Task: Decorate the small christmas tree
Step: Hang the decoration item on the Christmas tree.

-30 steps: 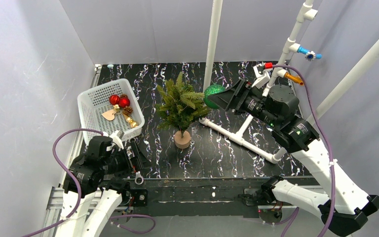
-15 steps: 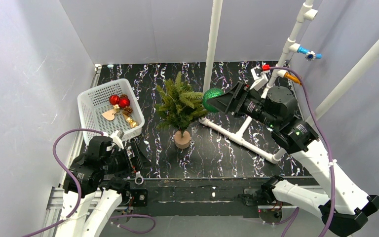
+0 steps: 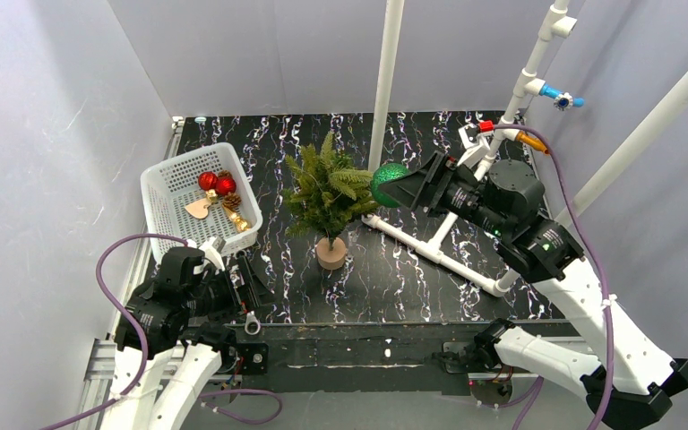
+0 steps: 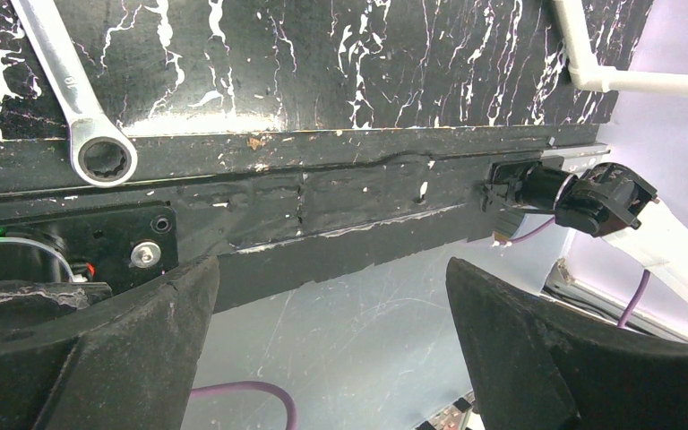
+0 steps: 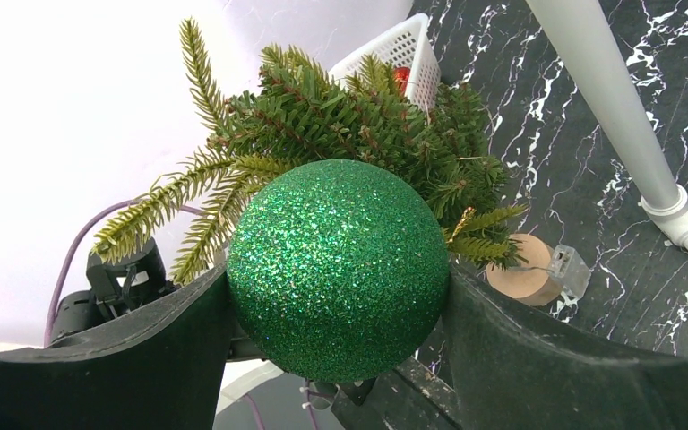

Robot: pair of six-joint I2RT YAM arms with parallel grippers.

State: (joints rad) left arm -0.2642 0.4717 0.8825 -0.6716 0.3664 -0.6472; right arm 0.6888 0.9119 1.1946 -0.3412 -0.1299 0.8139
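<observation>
Lowered slightly, the right claw grips a glittery green ball. The bushy small christmas tree stands upright just ahead of it. The left claw gapes empty, farther off.

Where everything stood

The green-needled small christmas tree stood centrally on the black marbled tabletop. A white plastic lattice basket sat to its left. A green glitter ball hung just right of it, in the right gripper.

Top camera looks down from behind; wrist cameras sit close, the right sharing the tree.
</observation>
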